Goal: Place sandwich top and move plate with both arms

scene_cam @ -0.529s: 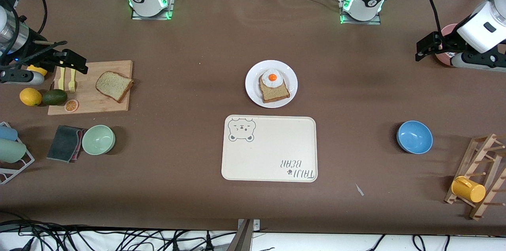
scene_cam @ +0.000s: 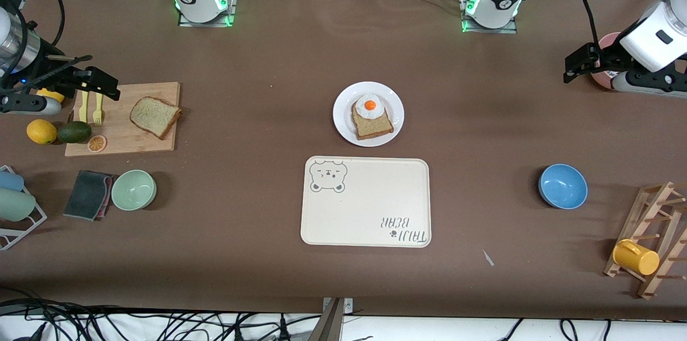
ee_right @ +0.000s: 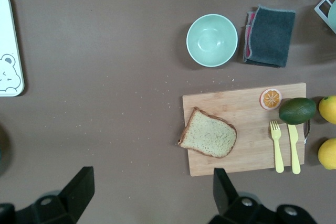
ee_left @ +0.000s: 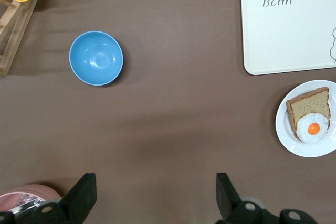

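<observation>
The sandwich top [scene_cam: 154,116], a light speckled bread slice, lies on a wooden cutting board [scene_cam: 123,139] toward the right arm's end; it also shows in the right wrist view [ee_right: 208,134]. The white plate [scene_cam: 343,121] sits mid-table with a darker toast slice [scene_cam: 373,125] and a fried egg [scene_cam: 370,105] on it; it also shows in the left wrist view [ee_left: 304,149]. My right gripper [scene_cam: 99,86] is open and empty above the board's edge [ee_right: 152,187]. My left gripper [scene_cam: 577,64] is open and empty over bare table at the left arm's end [ee_left: 156,187].
A cream bear-print tray [scene_cam: 366,201] lies nearer the camera than the plate. There is a blue bowl [scene_cam: 562,186], and a wooden rack with a yellow cup [scene_cam: 636,256]. A green bowl [scene_cam: 133,189], dark cloth [scene_cam: 88,194], lemon [scene_cam: 41,131] and avocado surround the board, and a yellow fork and knife lie on it.
</observation>
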Controlling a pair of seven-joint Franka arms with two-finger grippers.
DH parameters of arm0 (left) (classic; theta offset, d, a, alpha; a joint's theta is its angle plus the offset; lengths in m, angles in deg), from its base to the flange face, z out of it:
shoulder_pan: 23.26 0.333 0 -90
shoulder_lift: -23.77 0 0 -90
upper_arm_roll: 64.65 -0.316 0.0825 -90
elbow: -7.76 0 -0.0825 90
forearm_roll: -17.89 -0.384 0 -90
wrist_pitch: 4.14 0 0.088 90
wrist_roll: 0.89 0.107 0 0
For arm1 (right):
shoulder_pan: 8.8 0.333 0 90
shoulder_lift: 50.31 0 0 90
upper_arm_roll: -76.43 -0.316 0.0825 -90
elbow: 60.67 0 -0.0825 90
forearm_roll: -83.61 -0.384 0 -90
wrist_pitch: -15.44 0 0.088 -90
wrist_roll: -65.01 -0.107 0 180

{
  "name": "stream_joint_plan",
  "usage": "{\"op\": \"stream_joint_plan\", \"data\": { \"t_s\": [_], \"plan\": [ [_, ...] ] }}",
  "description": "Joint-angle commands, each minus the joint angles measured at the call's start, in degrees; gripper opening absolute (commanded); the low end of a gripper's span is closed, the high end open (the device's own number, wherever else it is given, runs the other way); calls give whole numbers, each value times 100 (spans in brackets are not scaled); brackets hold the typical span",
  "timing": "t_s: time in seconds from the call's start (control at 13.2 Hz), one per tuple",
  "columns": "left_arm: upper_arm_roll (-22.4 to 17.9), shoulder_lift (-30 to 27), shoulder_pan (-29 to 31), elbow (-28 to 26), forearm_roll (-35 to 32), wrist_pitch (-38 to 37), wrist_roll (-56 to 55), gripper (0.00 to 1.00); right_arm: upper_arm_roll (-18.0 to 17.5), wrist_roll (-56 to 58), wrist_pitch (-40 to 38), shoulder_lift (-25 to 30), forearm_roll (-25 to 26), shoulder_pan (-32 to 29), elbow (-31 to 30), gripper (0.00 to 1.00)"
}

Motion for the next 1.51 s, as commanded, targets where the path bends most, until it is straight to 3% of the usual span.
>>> {"op": "stream_joint_plan", "data": {
  "t_s": [0.0,1.44],
  "plan": [
    [43,63,-42,190,-132,-132,-46,100,-6,100,-128,-27,-95,-6,127,100],
    [61,63,-24,199,-96,-237,-46,100,-33,39,-146,-62,-86,64,101,100]
  ]
}}
